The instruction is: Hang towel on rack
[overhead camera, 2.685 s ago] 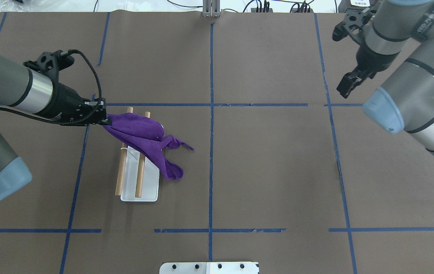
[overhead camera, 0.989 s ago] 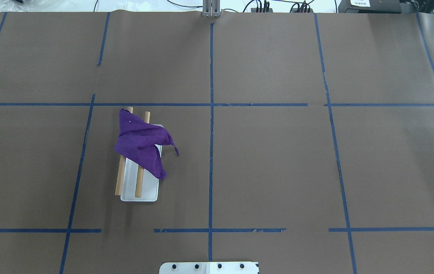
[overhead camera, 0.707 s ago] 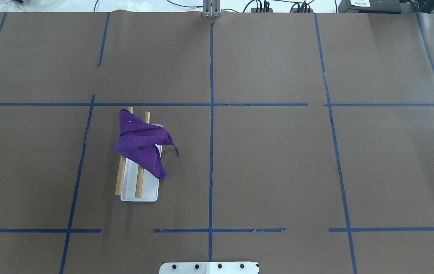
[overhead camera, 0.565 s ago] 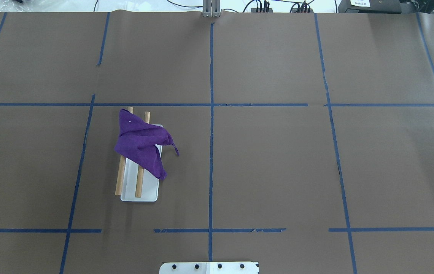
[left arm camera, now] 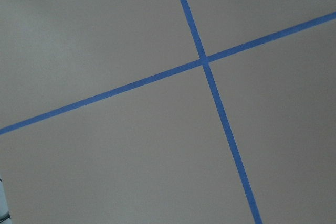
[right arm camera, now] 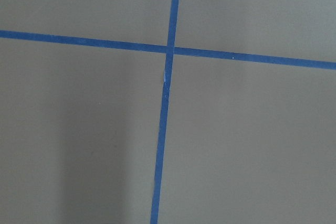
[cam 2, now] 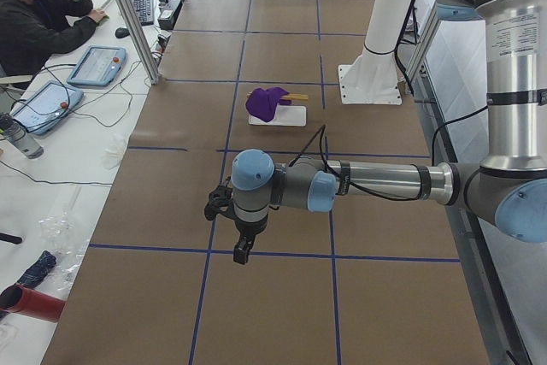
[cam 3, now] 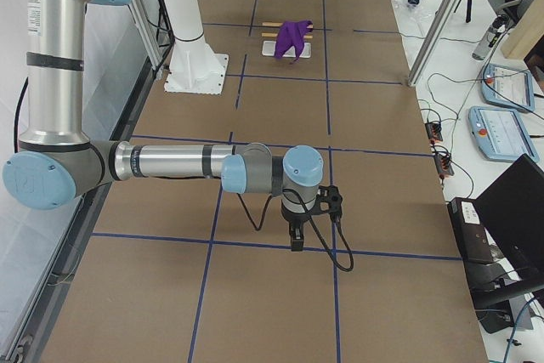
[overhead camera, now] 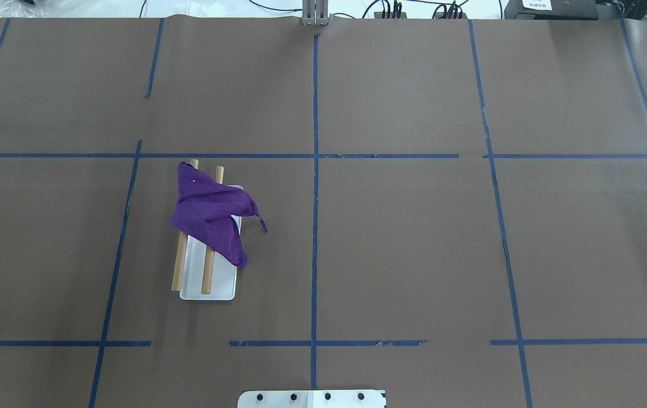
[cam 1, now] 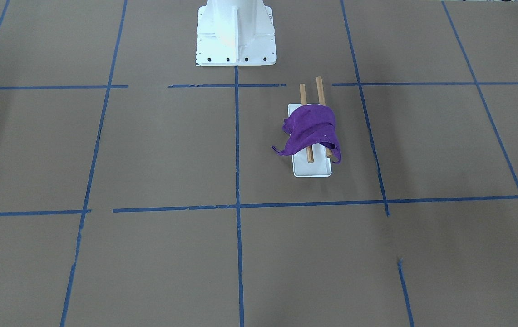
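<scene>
The crumpled purple cloth towel (overhead camera: 210, 218) is lying draped across both wooden dowels of the white-based rack (overhead camera: 222, 280) on the brown paper-covered desk (overhead camera: 414, 238), with one corner trailing off the side. The hanging step is looking finished; at most, the cloth may be needing spreading. The left claw (cam 2: 244, 251) and the right claw (cam 3: 295, 241) are hanging well apart from the towel, and I cannot tell whether either is wide or narrow.

Matt cloth towel (overhead camera: 210, 218), seemingly wooden rack (overhead camera: 207, 277).
</scene>
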You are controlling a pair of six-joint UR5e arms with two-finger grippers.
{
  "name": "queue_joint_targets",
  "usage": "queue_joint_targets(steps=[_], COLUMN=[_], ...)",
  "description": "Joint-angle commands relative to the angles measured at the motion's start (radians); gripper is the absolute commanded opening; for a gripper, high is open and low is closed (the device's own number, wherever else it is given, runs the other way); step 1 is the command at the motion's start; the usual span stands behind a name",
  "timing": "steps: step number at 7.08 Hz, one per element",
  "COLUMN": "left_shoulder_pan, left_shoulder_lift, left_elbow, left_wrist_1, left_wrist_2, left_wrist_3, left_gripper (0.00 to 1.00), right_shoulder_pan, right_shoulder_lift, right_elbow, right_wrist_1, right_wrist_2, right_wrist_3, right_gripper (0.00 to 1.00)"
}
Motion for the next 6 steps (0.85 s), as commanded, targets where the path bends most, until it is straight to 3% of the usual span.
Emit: queue_joint_targets(steps=[1, 2, 4, 6], left_shoulder_pan=[0.001, -0.002, -0.002, -0.002], left_shoulder_lift=[0.004, -0.002, -0.008, -0.010], left_elbow=[0.014, 0.003, -0.020, -0.029], left_wrist_1=[0.031, 0.031, 0.028, 0.028], left_wrist_2=[-0.077, -0.069, 0.034, 0.049], left_wrist_3=[-0.001, -0.001, -0.001, 0.001], left_gripper=[1.00, 1.00, 1.00, 1.00], right_shoulder_pan=[0.000, 0.000, 0.000, 0.000], right_shoulder_lift=[-0.001, -0.001, -0.001, -0.001], right_elbow=[0.000, 0.001, 0.003, 0.003], right_wrist_1=[0.003, 0.003, 0.003, 0.003], right_wrist_2=[0.000, 0.000, 0.001, 0.001], right_wrist_3=[0.001, -0.002, -0.005, -0.002], right_gripper=[1.00, 1.00, 1.00, 1.00])
